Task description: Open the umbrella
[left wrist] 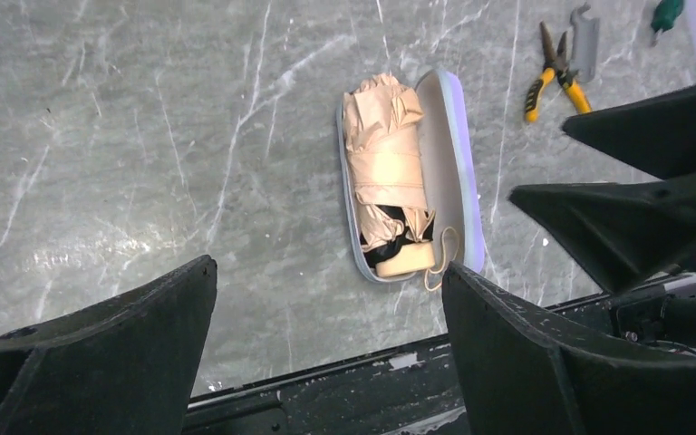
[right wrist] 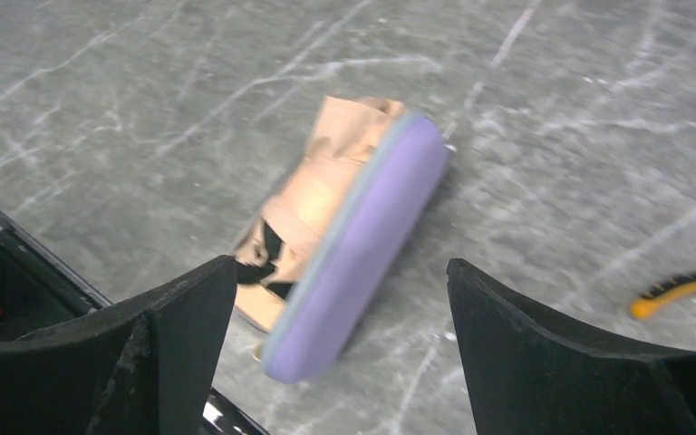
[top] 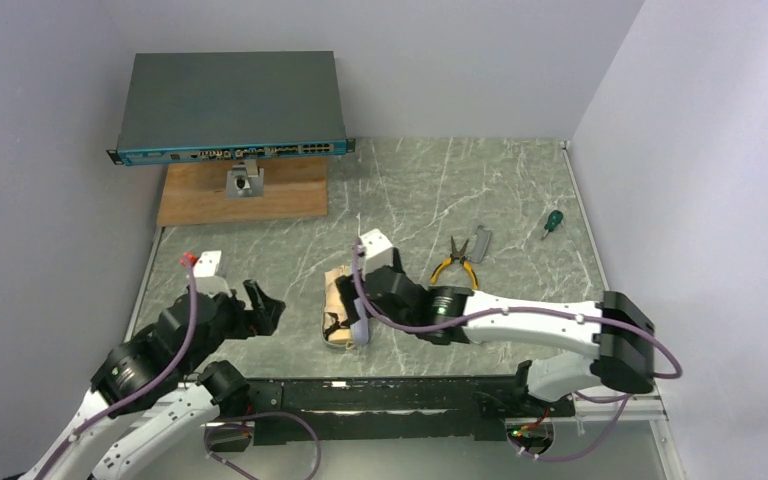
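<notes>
Folded umbrella (left wrist: pixel 385 163) in lavender case (left wrist: pixel 444 154), left hand (left wrist: pixel 328 267) released, right hand (right wrist: pixel 340 263) released, seemingly above it

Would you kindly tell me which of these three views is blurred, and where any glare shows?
Right wrist view: blurred throughout, the umbrella and the lavender case soft-edged. Left wrist view: sharp, with a pale glare patch on the table. Top view: crisp and evenly lit, no strong glare.

A robotics lab.
Bare walls (top: pixel 460 60) enclose a marbled desk (top: pixel 520 180) carrying a network switch (top: pixel 230 100) at its far left corner, plus pliers (top: pixel 455 268) and a screwdriver (top: pixel 552 222).
</notes>
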